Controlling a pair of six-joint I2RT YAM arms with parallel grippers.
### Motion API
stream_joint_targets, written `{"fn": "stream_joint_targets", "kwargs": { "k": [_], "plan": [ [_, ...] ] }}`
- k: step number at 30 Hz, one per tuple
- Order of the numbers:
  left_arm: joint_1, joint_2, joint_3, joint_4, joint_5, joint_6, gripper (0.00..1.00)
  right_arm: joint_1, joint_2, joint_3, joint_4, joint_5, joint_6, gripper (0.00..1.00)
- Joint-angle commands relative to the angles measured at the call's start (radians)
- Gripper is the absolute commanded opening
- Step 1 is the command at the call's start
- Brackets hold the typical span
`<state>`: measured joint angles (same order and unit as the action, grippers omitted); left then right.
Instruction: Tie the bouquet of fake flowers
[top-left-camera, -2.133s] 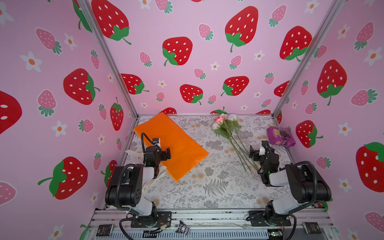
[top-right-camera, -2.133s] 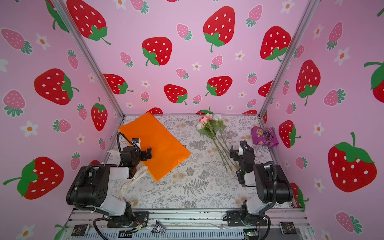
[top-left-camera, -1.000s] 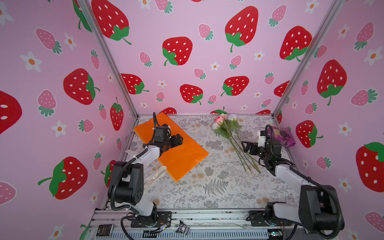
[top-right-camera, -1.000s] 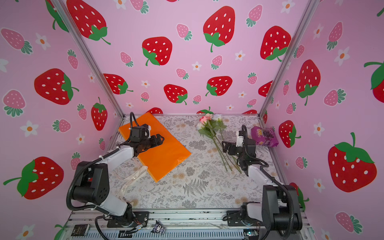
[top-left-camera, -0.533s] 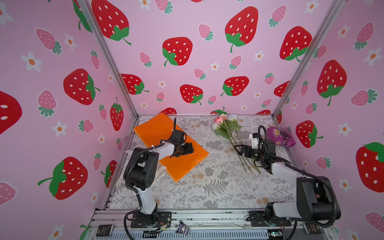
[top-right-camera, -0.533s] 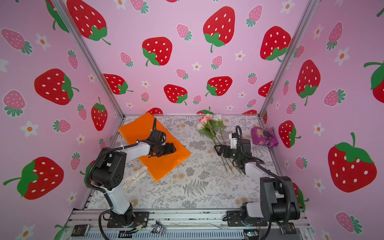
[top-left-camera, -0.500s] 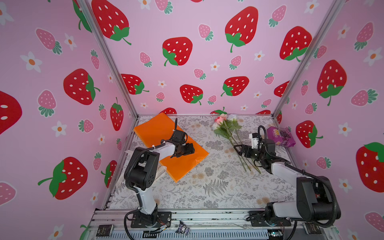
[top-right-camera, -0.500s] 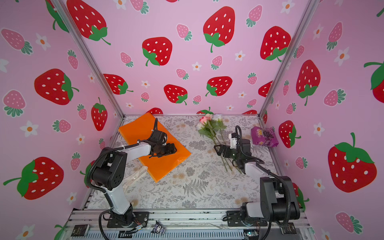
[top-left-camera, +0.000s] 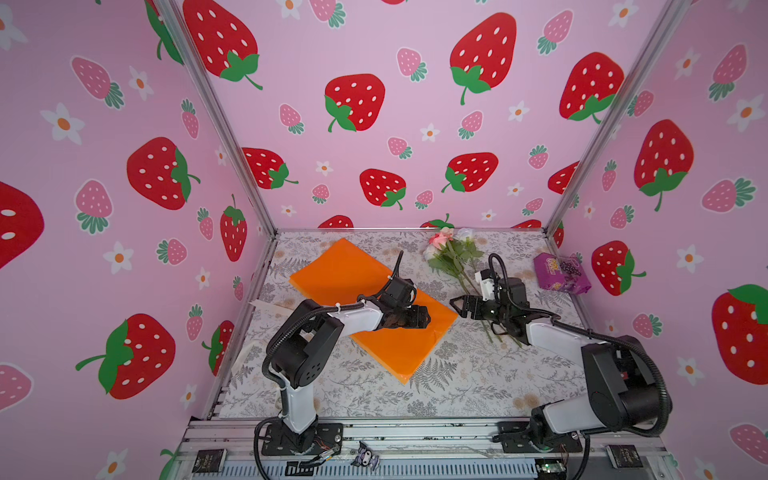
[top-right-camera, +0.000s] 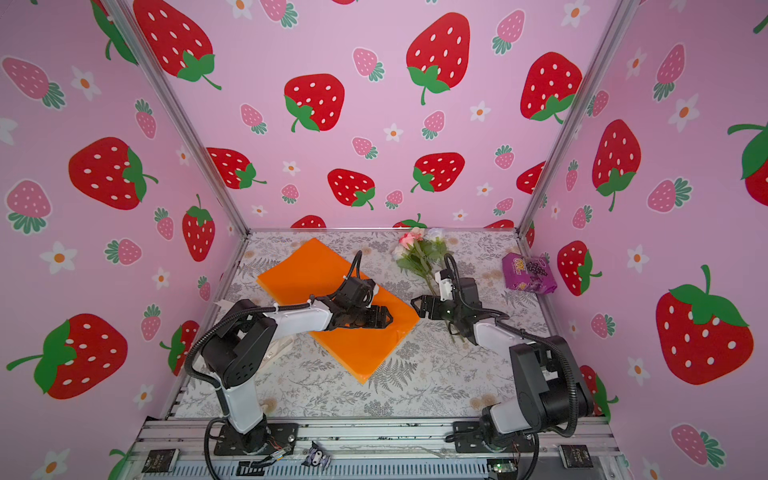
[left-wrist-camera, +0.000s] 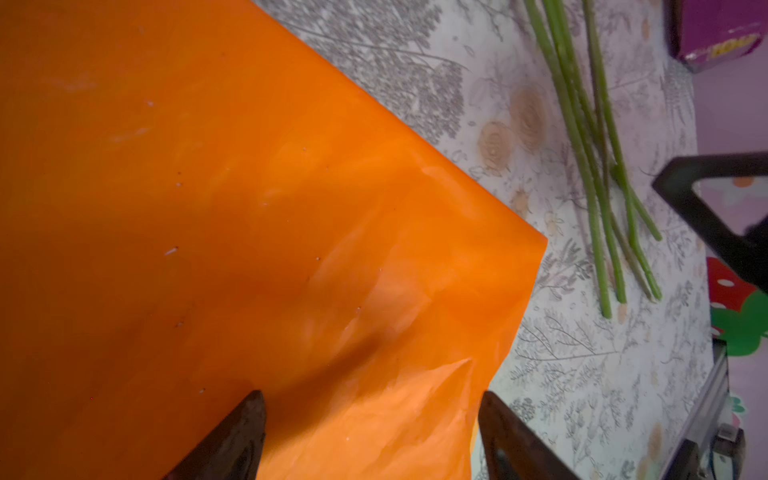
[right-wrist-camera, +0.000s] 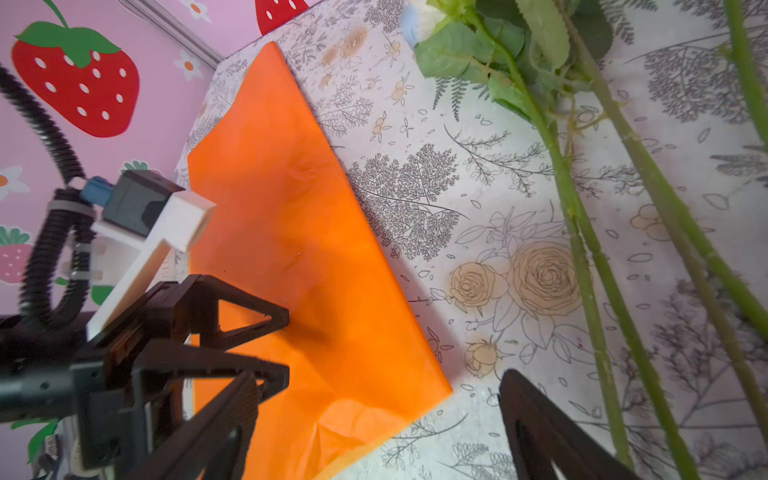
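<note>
A: Where are the fake flowers (top-left-camera: 455, 266)?

B: Flat on the surface (top-left-camera: 478, 386), toward its far right, not wrapped. The blooms (top-left-camera: 440, 241) point at the back wall. The stems (right-wrist-camera: 564, 187) run toward the near side and slant right, so the long axis is a diagonal.

A: And the orange wrapping paper (top-left-camera: 353, 274)?

B: It lies flat to the left of the flowers and does not touch them. Its long axis follows much the same diagonal, far left to near right, and its right-hand corner points toward the stems.

A: The left end effector (top-left-camera: 424, 318)?

B: Low over the paper near that corner, jaws wide. In the wrist view the fingers (left-wrist-camera: 245, 424) sit on either side of a wrinkle in the sheet. I cannot tell whether they touch it.

A: The right end effector (top-left-camera: 456, 308)?

B: Also spread wide and holding nothing. It faces the left one from just off the paper's corner, and the stems pass beneath its wrist.

A: Anything else?

B: A purple snack packet (top-left-camera: 561, 274) by the right wall, well apart from the flowers.
</note>
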<state>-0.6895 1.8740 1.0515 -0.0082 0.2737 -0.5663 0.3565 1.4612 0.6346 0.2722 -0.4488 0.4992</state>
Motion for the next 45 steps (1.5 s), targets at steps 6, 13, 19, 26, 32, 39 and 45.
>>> {"fn": "stream_joint_targets", "kwargs": {
  "k": [6,13,19,26,32,39,45],
  "plan": [
    [-0.163,-0.042,-0.046,-0.102,-0.058,-0.039,0.81,0.004,-0.027,-0.016,-0.031,0.083,-0.017,0.73],
    [-0.159,-0.340,-0.180,-0.093,-0.266,-0.061,0.87,0.045,0.037,0.032,-0.065,-0.018,-0.095,0.65],
    [-0.080,-0.519,-0.288,-0.187,-0.304,-0.151,0.90,0.128,0.138,0.108,-0.115,-0.004,-0.142,0.60],
    [0.102,-0.690,-0.439,-0.249,-0.250,-0.258,0.91,0.193,0.188,0.136,-0.116,-0.002,-0.143,0.55],
    [0.210,-0.779,-0.559,-0.210,-0.156,-0.334,0.92,0.216,0.224,0.139,-0.110,0.008,-0.142,0.55],
    [0.247,-0.757,-0.589,-0.193,-0.155,-0.354,0.92,0.219,0.248,0.136,-0.091,0.006,-0.129,0.55],
    [0.260,-0.698,-0.595,-0.118,-0.097,-0.356,0.90,0.220,0.260,0.135,-0.093,0.013,-0.123,0.56]
  ]
}}
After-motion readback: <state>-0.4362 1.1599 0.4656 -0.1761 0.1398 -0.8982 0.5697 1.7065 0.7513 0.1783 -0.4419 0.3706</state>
